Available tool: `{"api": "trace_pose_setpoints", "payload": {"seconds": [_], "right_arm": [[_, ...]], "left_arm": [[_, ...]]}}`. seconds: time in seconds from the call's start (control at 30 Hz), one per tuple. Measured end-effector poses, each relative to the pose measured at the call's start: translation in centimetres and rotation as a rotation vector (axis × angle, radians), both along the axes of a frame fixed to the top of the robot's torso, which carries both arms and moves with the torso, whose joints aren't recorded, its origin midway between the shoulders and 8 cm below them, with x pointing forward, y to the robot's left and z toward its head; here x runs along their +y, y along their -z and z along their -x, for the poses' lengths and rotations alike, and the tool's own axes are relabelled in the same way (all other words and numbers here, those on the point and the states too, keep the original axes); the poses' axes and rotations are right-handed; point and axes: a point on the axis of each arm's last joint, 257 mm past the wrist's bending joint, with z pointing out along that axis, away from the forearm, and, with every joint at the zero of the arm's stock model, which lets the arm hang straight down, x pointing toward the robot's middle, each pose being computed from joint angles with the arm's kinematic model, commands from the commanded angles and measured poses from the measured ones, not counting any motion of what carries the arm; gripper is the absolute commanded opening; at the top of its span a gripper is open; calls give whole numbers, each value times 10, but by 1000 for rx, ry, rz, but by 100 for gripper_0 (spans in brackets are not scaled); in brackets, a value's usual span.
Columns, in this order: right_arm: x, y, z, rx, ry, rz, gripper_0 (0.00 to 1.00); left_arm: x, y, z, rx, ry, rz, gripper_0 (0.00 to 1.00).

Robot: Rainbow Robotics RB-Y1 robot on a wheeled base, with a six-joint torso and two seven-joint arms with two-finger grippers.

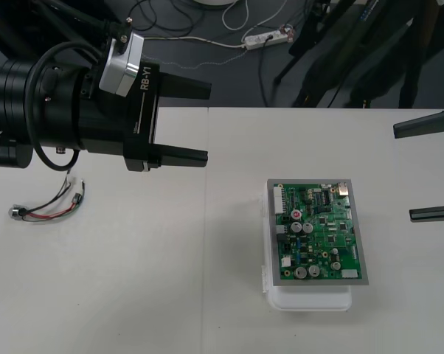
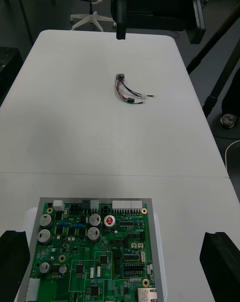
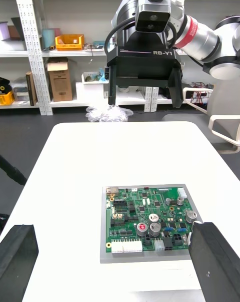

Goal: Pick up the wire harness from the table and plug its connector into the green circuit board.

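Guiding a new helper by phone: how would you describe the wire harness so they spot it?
On the light table, look to the robot's left, away from the green circuit board. Near the left gripper lies the wire harness: a small curl of thin red and black wires.

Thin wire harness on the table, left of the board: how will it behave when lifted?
Likely floppy: the harness of thin red, black and green wires lies in loose curves, so free ends should droop. Probably light, though its round metal socket may hang lowest. Unlikely to roll: it lies flat on the plain light table.
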Motion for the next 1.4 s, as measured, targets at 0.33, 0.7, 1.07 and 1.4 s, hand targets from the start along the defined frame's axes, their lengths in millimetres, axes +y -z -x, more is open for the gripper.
{"api": "trace_pose_setpoints", "payload": {"seconds": [0.33, 0.7, 1.07, 1.4], "right_arm": [[0, 0, 0, 0, 0, 0, 100], [0, 0, 0, 0, 0, 0, 100], [0, 0, 0, 0, 0, 0, 100], [0, 0, 0, 0, 0, 0, 100]], "left_arm": [[0, 0, 0, 0, 0, 0, 89], [0, 0, 0, 0, 0, 0, 89], [0, 0, 0, 0, 0, 0, 89], [0, 0, 0, 0, 0, 0, 89]]}}
